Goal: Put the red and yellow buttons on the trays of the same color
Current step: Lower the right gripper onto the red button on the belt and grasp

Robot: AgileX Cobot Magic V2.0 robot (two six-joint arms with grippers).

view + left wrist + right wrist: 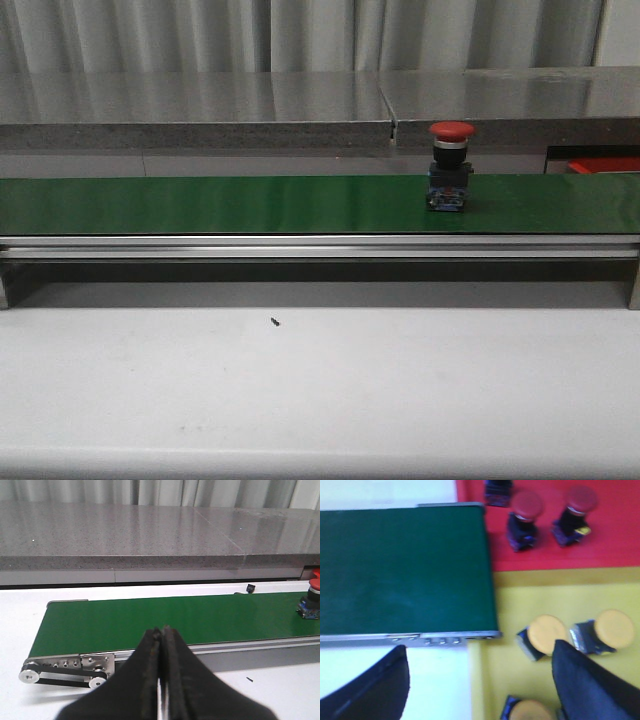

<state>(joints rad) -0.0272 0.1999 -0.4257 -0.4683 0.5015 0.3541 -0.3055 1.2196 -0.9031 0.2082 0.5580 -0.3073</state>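
A red button (451, 165) with a domed cap and dark blocky base stands upright on the green conveyor belt (250, 203), right of centre; it shows at the edge of the left wrist view (311, 599). My left gripper (162, 632) is shut and empty, near the belt's left end. My right gripper (480, 652) is open and empty above the belt's right end. Below it lie a red tray (620, 540) holding red buttons (525, 517) and a yellow tray (520, 680) holding yellow buttons (546, 635). Neither gripper shows in the front view.
A grey stone ledge (200, 105) runs behind the belt. The belt's metal rail (300, 246) and end rollers (60, 670) stand above the white table (300, 390). A small dark speck (274, 322) lies on the table. The red tray's edge (600, 164) shows far right.
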